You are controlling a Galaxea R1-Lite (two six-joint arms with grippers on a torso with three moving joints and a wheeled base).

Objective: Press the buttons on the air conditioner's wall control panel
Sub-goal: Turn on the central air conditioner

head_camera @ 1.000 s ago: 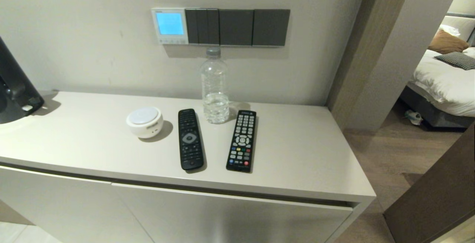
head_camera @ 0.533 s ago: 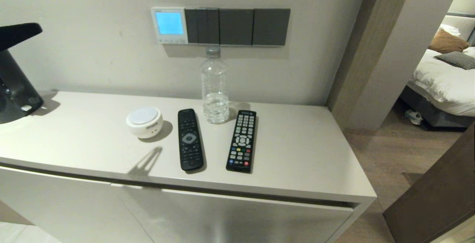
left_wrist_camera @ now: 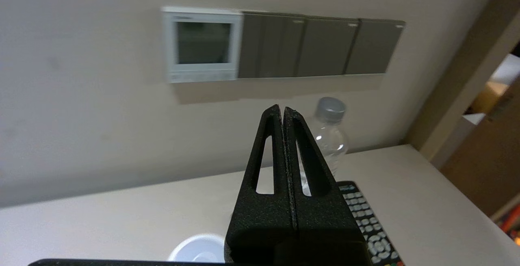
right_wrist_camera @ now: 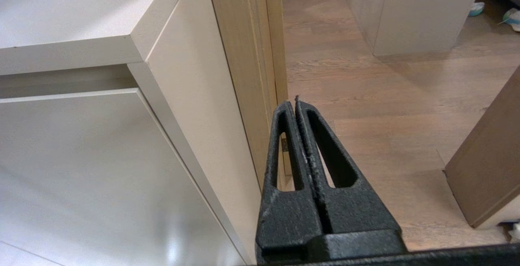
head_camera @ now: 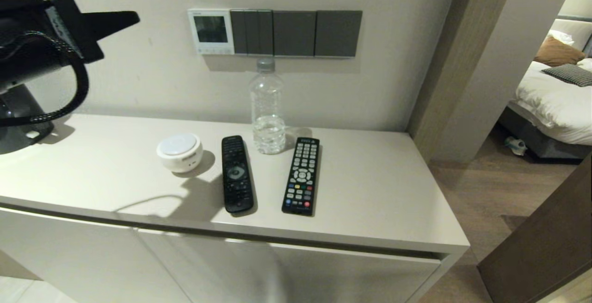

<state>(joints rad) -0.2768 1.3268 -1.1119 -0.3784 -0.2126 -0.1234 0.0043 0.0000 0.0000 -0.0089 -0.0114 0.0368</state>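
Note:
The white wall control panel (head_camera: 211, 31) hangs on the wall at the left end of a row of dark grey switch plates (head_camera: 296, 34). Its screen looks dark grey, not lit. The tiny buttons (head_camera: 214, 51) run along its bottom strip. The panel (left_wrist_camera: 201, 44) and buttons (left_wrist_camera: 203, 76) also show in the left wrist view. My left gripper (head_camera: 134, 16) is shut and empty, raised at panel height, well to the panel's left and apart from it; its tips (left_wrist_camera: 282, 109) point at the wall below the panel. My right gripper (right_wrist_camera: 293, 101) is shut and empty, parked low beside the cabinet.
On the cabinet top (head_camera: 384, 192) stand a clear water bottle (head_camera: 267, 108) right below the switches, two black remotes (head_camera: 237, 173) (head_camera: 301, 176) and a round white speaker (head_camera: 179, 151). A black stand (head_camera: 18, 122) is at far left. A doorway opens at the right.
My left arm has come from out of sight into view at upper left and swung right toward the panel. The panel's screen has gone from bright blue to dark.

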